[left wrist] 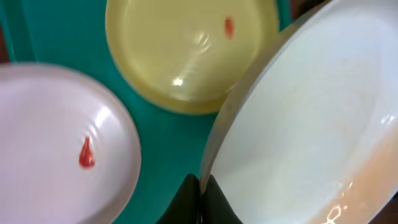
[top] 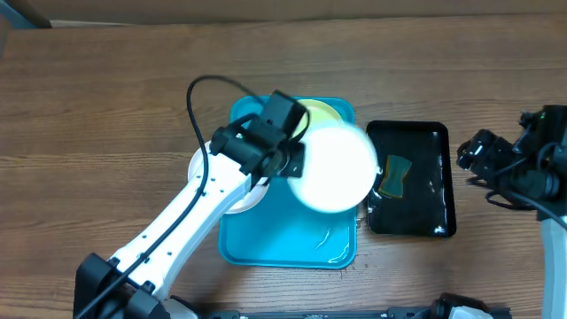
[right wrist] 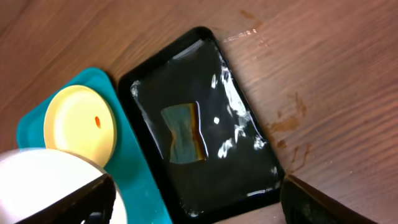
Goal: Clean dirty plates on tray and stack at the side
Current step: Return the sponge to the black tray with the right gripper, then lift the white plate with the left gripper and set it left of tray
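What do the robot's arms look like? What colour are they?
The left arm is white with tiny dark holes, black joints and a looping black cable. Its end effector is black. The right arm is mostly black, with a small green light.

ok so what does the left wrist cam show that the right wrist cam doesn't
Only the left wrist view: a second white plate with a red smear, lying on the turquoise tray, and the left hand pinching the rim of the lifted white plate. Only the right wrist view: the black tray, the sponge in it, and the open right hand. Both: the yellow plate with its smear, the turquoise tray and the lifted white plate.
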